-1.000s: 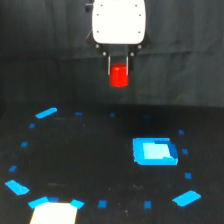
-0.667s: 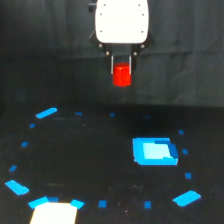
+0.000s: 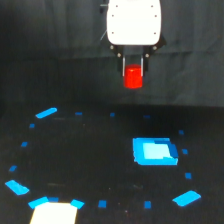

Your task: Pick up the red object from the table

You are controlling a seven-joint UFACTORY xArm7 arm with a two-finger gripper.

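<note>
The red object (image 3: pixel 133 78) hangs clear of the surface (image 3: pixel 90 165), well above it against the dark curtain (image 3: pixel 45 50), clamped between the two thin fingers (image 3: pixel 123 67) of the end effector (image 3: pixel 133 69). The black surface is the largest thing here, running from the curtain's foot to the bottom edge of the exterior view, with much bare room across its middle. Above, the arm's white housing (image 3: pixel 134 22) fills the top centre and is cut by the upper edge. On the surface, a large blue square patch (image 3: pixel 154 151) lies toward the exterior view's right, roughly below the held block though well apart from it. A bright white patch (image 3: pixel 54 213) sits at the bottom edge on the exterior view's left. Small blue tape marks (image 3: pixel 46 113) ring the open middle. The red object is stubby, its long axis seemingly upright and in line with the fingers, though the blur makes its exact shape hard to read; its lower end pokes out below the fingertips.
</note>
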